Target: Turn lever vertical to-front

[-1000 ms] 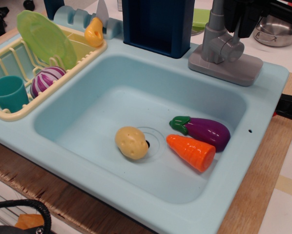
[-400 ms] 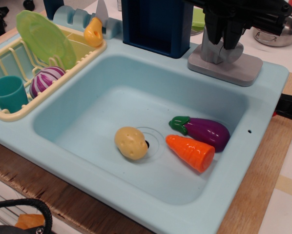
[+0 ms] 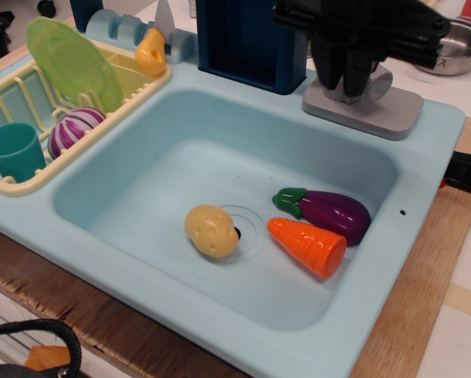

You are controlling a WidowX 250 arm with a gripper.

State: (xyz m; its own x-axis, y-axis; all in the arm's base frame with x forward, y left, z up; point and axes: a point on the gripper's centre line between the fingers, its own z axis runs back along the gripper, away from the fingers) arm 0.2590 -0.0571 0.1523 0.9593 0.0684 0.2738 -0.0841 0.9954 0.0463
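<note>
My black gripper [image 3: 344,87] hangs over the grey faucet at the back right of the sink. Its two dark fingers [image 3: 328,72] point down, a little apart, just above the flat grey base plate [image 3: 393,110]. They hide the upright faucet pipe. A short grey cylindrical knob [image 3: 381,82] shows just right of the fingers. The slim light-grey lever rod is hidden behind the gripper. Nothing is seen held.
In the light-blue sink [image 3: 101,236] lie a potato [image 3: 212,230], a carrot [image 3: 308,246] and an eggplant [image 3: 330,211]. A dish rack [image 3: 78,150] at left holds a green plate, a teal cup and a purple vegetable. A dark blue box [image 3: 251,39] stands behind the sink and a steel pot [image 3: 456,47] at far right.
The gripper has come down and moved left over the faucet, now covering the upright pipe that showed a second ago. The knob and the vegetables have not moved.
</note>
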